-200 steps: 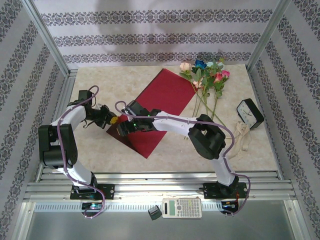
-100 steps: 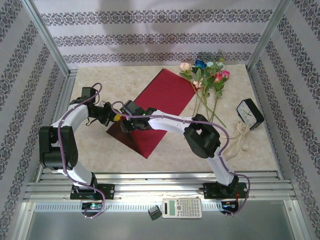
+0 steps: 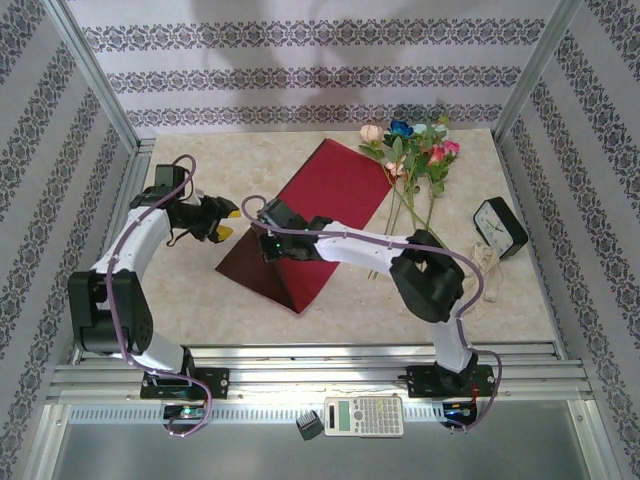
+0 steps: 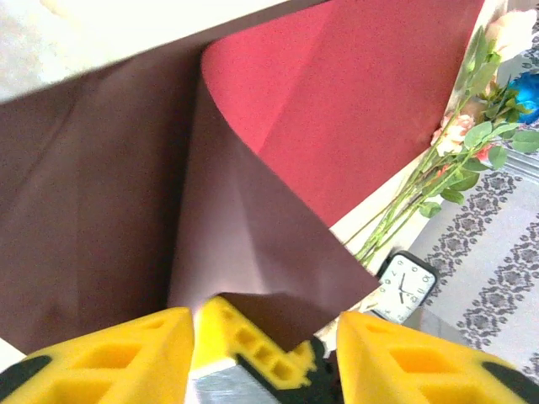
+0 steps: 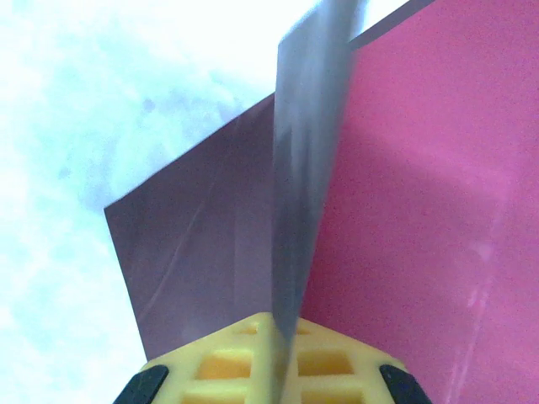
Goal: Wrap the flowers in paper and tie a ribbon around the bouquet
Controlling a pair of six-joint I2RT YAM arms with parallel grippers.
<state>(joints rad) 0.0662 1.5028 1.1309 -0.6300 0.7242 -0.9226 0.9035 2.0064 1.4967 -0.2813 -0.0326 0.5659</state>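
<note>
The paper [image 3: 340, 185] lies slantwise on the tabletop [image 3: 200, 300], well to the left of the black clock [image 3: 498, 228], its far corner reaching back toward the wall and its near end toward the arms. The flowers [image 3: 415, 150] lie just behind and left of the clock, between it and the paper. Their blooms point to the back and their stems run alongside the paper's edge. The ribbon [image 3: 487, 278] is a loose cream tangle just in front of the clock.

At the end of the paper farthest from the clock, the right gripper [image 5: 282, 328] has its jaws closed on the sheet's edge. In its wrist view the paper rises edge-on from between the yellow fingers [image 5: 210, 366]. That side of the sheet is lifted off the tabletop and curls over, with the dull darker face turned outward and the brighter red face below.

The left gripper [image 3: 228, 223] hangs just beyond that raised edge, farther still from the clock. Its jaws are spread wide and hold nothing. Its own camera looks between them at the right gripper's yellow tip pinching the paper.
</note>
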